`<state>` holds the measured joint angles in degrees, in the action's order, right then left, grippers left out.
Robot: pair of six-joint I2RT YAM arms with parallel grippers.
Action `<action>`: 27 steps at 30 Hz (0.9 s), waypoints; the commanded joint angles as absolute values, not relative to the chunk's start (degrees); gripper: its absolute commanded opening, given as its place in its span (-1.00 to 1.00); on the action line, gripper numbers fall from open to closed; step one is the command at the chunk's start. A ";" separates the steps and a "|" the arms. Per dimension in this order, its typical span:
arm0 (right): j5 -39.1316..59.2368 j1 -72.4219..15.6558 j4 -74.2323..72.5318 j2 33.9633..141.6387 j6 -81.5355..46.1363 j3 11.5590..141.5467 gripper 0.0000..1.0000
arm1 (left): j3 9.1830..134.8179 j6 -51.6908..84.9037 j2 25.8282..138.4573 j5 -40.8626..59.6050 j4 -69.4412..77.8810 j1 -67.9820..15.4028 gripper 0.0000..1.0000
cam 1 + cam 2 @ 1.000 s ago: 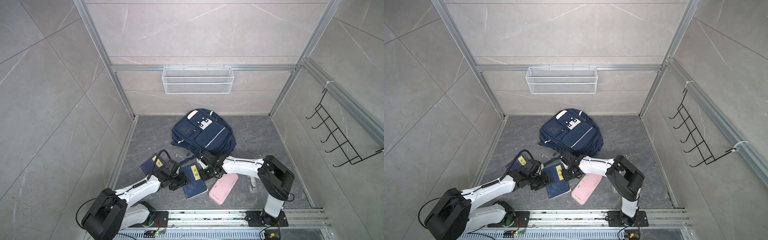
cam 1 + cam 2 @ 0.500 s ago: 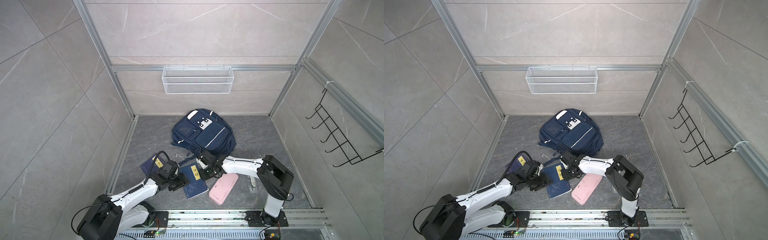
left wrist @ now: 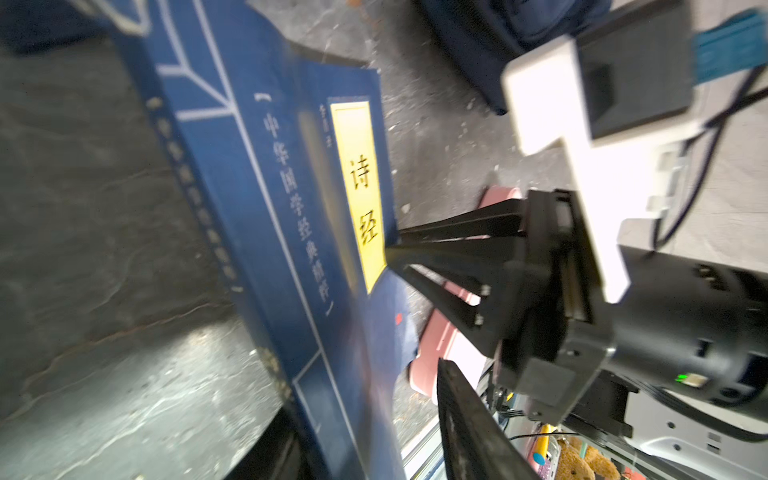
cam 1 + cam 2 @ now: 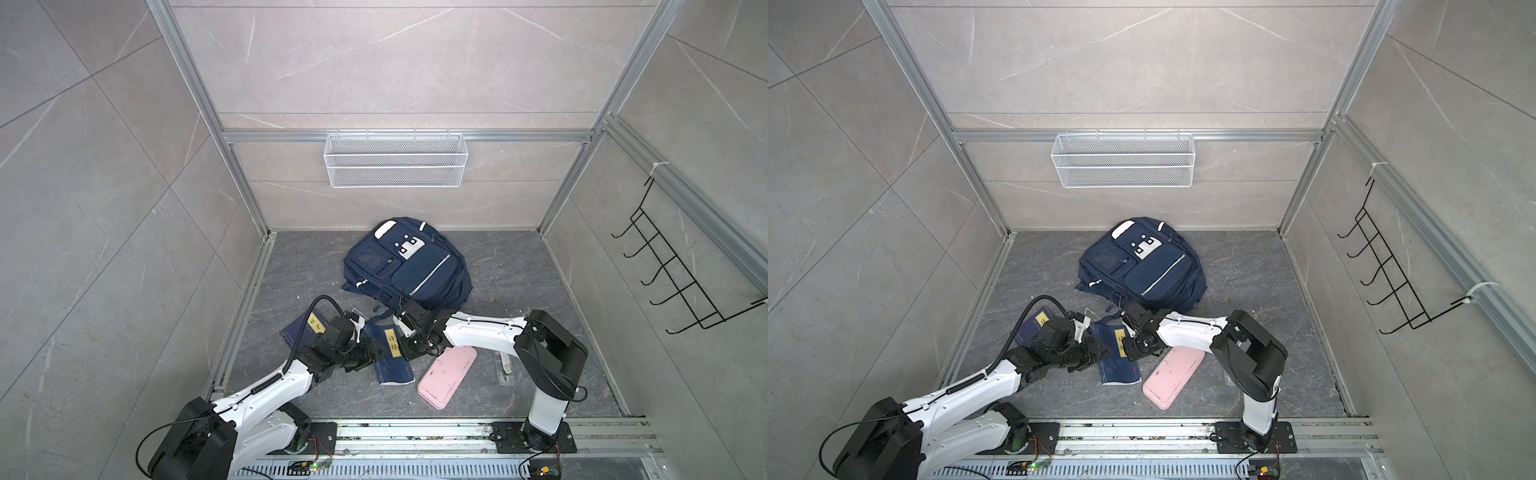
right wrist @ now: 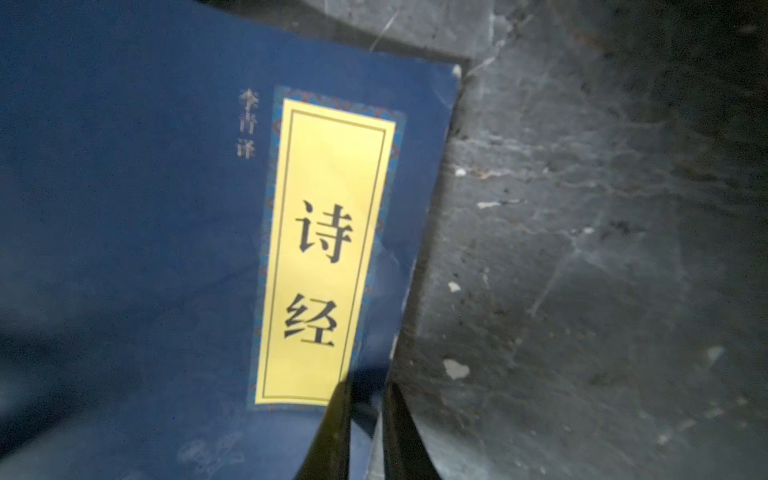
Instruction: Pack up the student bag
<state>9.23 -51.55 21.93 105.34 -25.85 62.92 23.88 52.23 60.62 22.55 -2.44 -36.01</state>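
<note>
The student bag (image 4: pixel 409 266) (image 4: pixel 1142 266), a navy backpack, lies flat near the back wall. In front of it is a navy book with a yellow label (image 4: pixel 390 357) (image 3: pixel 266 208) (image 5: pixel 145 208). My right gripper (image 5: pixel 368 384) (image 4: pixel 404 352) is shut on this book's edge beside the label, holding that side a little off the floor. My left gripper (image 3: pixel 365 390) (image 4: pixel 371 354) is open, its fingers (image 3: pixel 469 419) astride the book's opposite edge. One finger is against the cover and a gap shows at the other.
A second navy book (image 4: pixel 305 328) lies left of the left arm. A pink oblong case (image 4: pixel 449 374) and a clear ruler (image 4: pixel 505 365) lie on the floor to the right. A white wire basket (image 4: pixel 395 160) hangs on the back wall, a black hook rack (image 4: pixel 673 282) on the right wall.
My left gripper has risen, the book's left side coming up with it, and its jaws have narrowed around the edge. The right gripper has kept its hold in place.
</note>
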 commanded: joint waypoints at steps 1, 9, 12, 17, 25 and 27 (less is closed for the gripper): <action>10.40 -52.91 21.81 108.82 -26.63 61.13 -0.63 | 27.04 52.03 60.95 25.88 3.51 -36.47 -0.10; 9.96 -52.91 21.90 107.80 -26.73 60.71 -0.59 | 28.89 49.71 61.03 22.77 -3.60 -36.47 -0.36; 9.79 -52.93 22.14 107.32 -26.72 60.92 -0.58 | 29.28 49.30 61.74 22.09 -4.88 -36.47 -0.47; 9.24 -52.91 22.59 105.58 -26.72 60.94 -0.56 | 29.35 49.42 62.31 21.80 -4.85 -36.43 -0.72; 7.46 -51.25 23.03 99.67 -26.89 60.26 -0.38 | 32.84 46.69 63.05 22.72 -7.21 -35.71 -1.00; 7.82 -50.04 21.82 96.17 -27.05 58.91 -0.22 | 34.29 45.61 62.80 23.50 -8.36 -35.03 -1.00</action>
